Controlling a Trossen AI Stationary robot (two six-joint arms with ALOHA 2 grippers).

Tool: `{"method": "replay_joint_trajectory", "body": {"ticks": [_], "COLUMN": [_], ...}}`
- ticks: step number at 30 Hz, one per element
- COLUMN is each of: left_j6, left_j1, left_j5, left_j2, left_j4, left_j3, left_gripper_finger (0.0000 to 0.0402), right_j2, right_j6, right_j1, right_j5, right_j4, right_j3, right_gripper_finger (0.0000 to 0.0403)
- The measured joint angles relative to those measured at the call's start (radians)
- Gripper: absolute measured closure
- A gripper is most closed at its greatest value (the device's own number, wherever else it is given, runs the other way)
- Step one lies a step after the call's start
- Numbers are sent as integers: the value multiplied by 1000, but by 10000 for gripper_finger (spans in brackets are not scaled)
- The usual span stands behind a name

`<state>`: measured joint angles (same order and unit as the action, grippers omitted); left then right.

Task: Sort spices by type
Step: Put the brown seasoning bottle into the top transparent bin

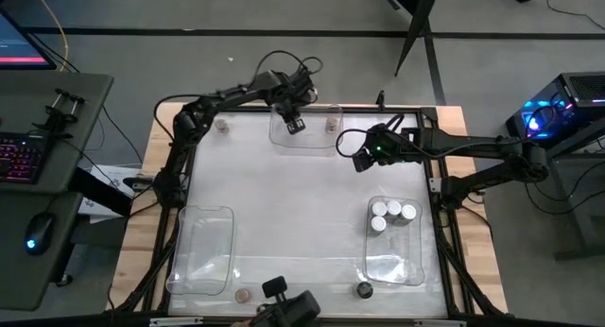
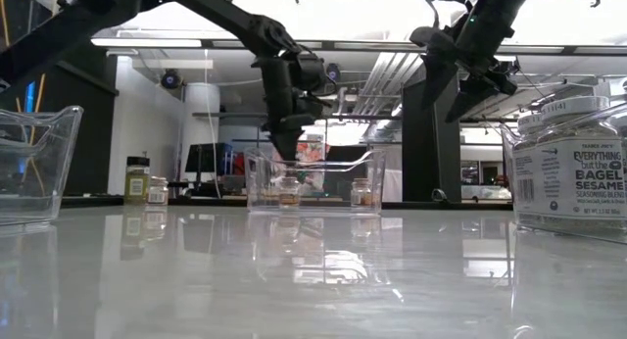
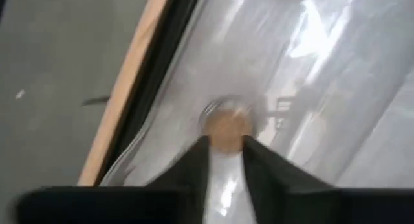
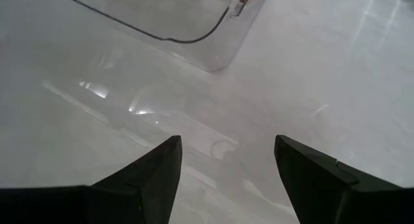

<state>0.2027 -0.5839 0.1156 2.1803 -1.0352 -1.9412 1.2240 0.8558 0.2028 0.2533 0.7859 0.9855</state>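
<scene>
Dark left arm [image 1: 227,98] over bin [image 1: 304,138]

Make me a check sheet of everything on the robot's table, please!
Surface: glossy white table top, wooden edges.
Job's things: four white-lidded spice jars in the right clear plastic bin; tan-lidded jar in the far clear bin; loose jars at far-left and near edge.
Clutter: empty left clear bin.
Grippers: left gripper fingers above the tan-lidded jar; right gripper open above bare table.
Cables: black cable looping above the left arm.
Surroundings: keyboard desk, computer.
</scene>
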Motion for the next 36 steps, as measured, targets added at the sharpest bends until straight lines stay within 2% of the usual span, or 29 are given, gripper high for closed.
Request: {"method": "replay_joint_trajectory", "body": {"ticks": [2, 7, 16, 25, 36], "left_j6": [-7, -7, 98, 106, 104], "left_j1": [9, 30, 49, 26, 50], "left_j5": [-25, 16, 211, 277, 261], "left_j2": [0, 1, -32, 42, 80], "left_j4": [63, 133, -53, 21, 58], "left_j3": [19, 65, 63, 63, 63], "left_gripper_finger": [387, 399, 401, 401, 401], "right_j2": [0, 0, 0, 0, 0], "right_j6": [0, 0, 8, 8, 8], "right_j1": [0, 0, 0, 0, 0], "right_j5": [7, 8, 34, 53, 51], "right_j4": [-1, -8, -10, -44, -51], "right_j3": [0, 0, 0, 0, 0], "right_gripper_finger": [160, 160, 160, 160, 160]}}
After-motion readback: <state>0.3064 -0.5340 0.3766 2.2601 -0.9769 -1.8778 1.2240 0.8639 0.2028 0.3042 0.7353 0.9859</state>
